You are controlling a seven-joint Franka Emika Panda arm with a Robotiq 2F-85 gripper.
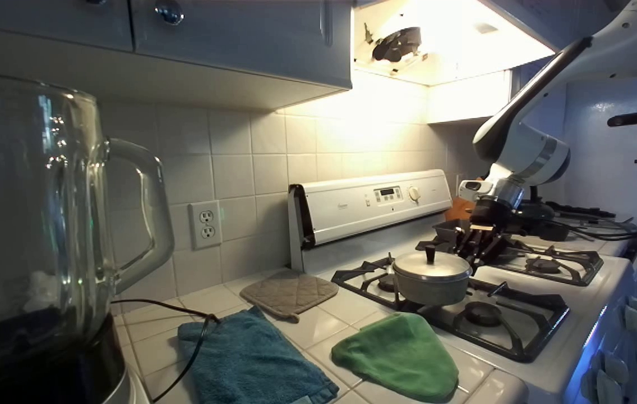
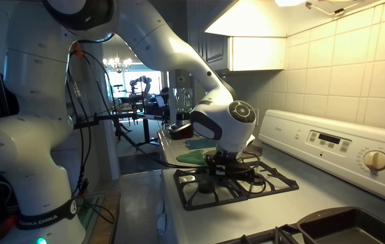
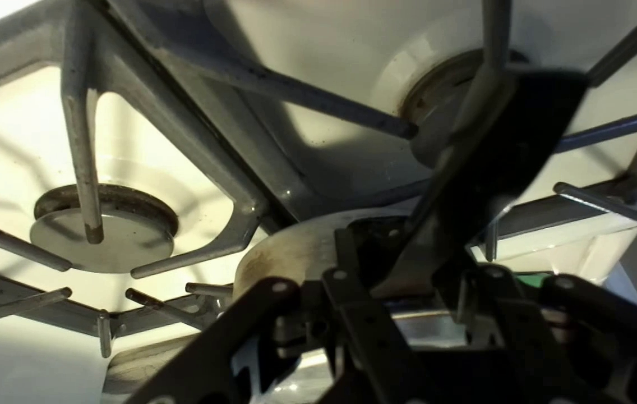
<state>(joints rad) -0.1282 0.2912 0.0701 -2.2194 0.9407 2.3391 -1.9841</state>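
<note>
White stovetop (image 2: pixel 216 222), black grates (image 3: pixel 161 112), lidded pot (image 1: pixel 433 283) and dark pan (image 2: pixel 351 234) atop

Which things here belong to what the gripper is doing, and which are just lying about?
In the job:
pot
its lid
its handle
gripper, closed on the handle
grate beneath the pot

Apparently just lying about:
green cloth
blue towel
pot holder
blender
baking pan

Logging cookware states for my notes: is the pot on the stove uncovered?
No, in an exterior view the lid sits on the pot.
</note>
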